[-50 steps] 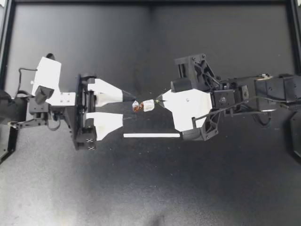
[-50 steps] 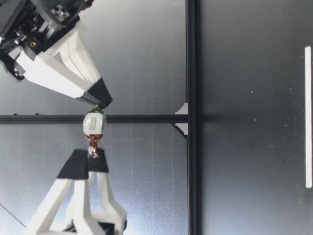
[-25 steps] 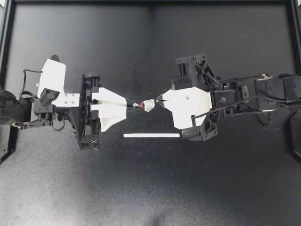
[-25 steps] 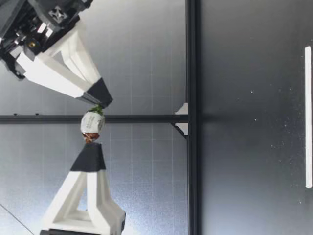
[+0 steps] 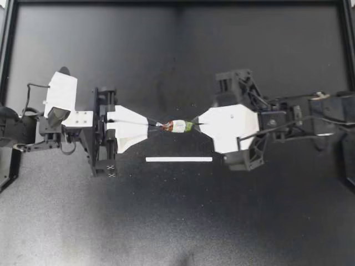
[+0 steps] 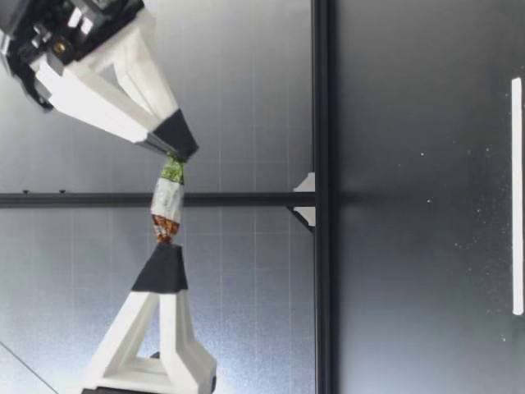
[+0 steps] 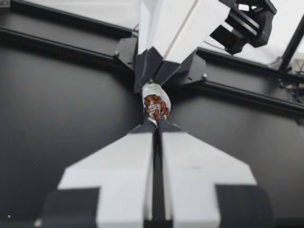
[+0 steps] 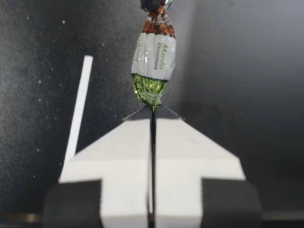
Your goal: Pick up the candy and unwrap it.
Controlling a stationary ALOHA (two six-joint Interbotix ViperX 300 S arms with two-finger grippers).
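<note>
Black table (image 5: 111, 221) — pale gridded wall (image 6: 246, 82) behind.

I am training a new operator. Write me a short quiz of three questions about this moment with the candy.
1. True or false: the left gripper is open.
2. Which part of the candy does the right gripper hold? A) the brown end B) the green end C) the middle
3. Fill in: the white strip lies on the ____.
Key: 1 false, it is shut on the candy. 2 B. 3 table.
</note>
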